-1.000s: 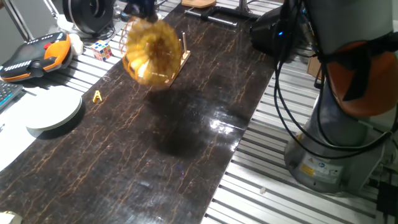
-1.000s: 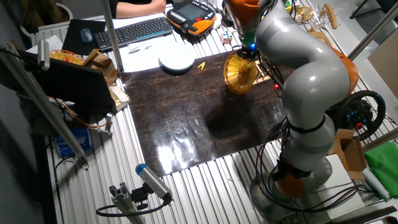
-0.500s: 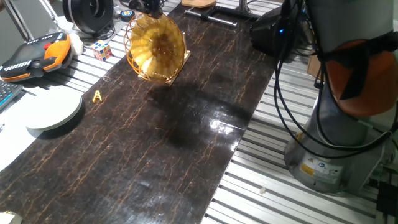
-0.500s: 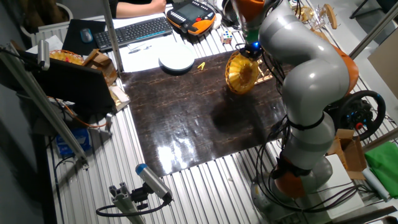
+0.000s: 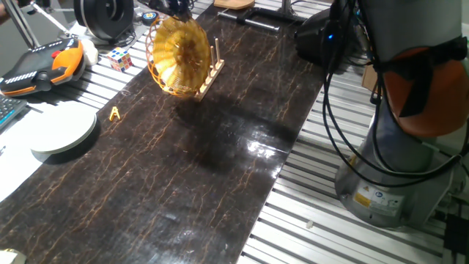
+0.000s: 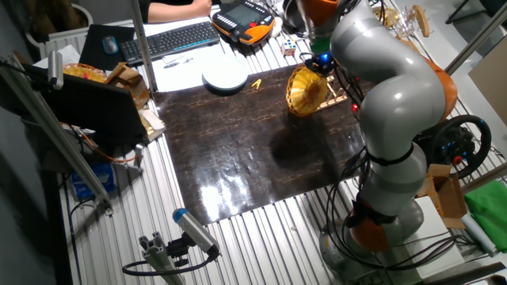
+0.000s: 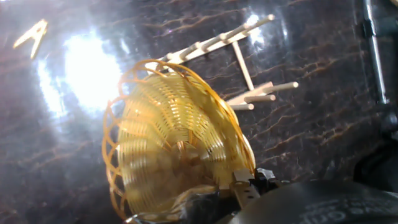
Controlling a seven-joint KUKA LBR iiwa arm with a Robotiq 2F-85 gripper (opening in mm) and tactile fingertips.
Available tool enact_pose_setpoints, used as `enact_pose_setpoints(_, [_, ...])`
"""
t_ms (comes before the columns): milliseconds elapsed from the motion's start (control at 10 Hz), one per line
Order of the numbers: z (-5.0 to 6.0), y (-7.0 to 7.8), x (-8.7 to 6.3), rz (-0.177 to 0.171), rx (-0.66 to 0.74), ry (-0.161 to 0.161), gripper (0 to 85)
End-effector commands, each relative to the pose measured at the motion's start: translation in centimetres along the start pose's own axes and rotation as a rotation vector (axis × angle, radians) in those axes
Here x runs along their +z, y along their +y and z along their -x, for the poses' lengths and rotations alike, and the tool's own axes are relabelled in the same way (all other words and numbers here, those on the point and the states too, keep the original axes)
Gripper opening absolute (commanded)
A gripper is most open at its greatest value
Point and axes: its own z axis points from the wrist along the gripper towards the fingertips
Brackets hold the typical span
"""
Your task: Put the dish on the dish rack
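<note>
Dish (image 5: 178, 55) held on edge over dish rack (image 5: 207, 79), clamped by gripper (image 7: 239, 186); seating and release pending.

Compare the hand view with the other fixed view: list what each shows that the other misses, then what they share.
Only the hand view: the dish rack's separate dowel pegs, and the dish's open-weave rim close up, held at the gripper.

Only the other fixed view: the whole arm, a white plate, a keyboard and an orange-black pendant.

Both: the dish standing on edge at the rack, the dark tabletop, and a small yellow letter A.
</note>
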Motion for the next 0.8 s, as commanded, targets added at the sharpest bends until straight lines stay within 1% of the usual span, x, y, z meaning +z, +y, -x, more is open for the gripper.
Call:
enact_pose_setpoints(0, [0.0, 0.0, 0.0, -0.014, -0.005, -0.007, 2.0])
enact_pose_setpoints(300, [0.0, 0.0, 0.0, -0.065, -0.054, -0.017, 2.0])
enact_pose_setpoints(400, [0.2, -0.2, -0.1, -0.087, -0.07, -0.027, 2.0])
enact_pose_setpoints(500, [1.2, -1.7, -0.7, -0.102, -0.085, -0.037, 2.0])
enact_pose_setpoints(700, [3.4, -5.0, -1.1, -0.079, -0.104, -0.038, 2.0])
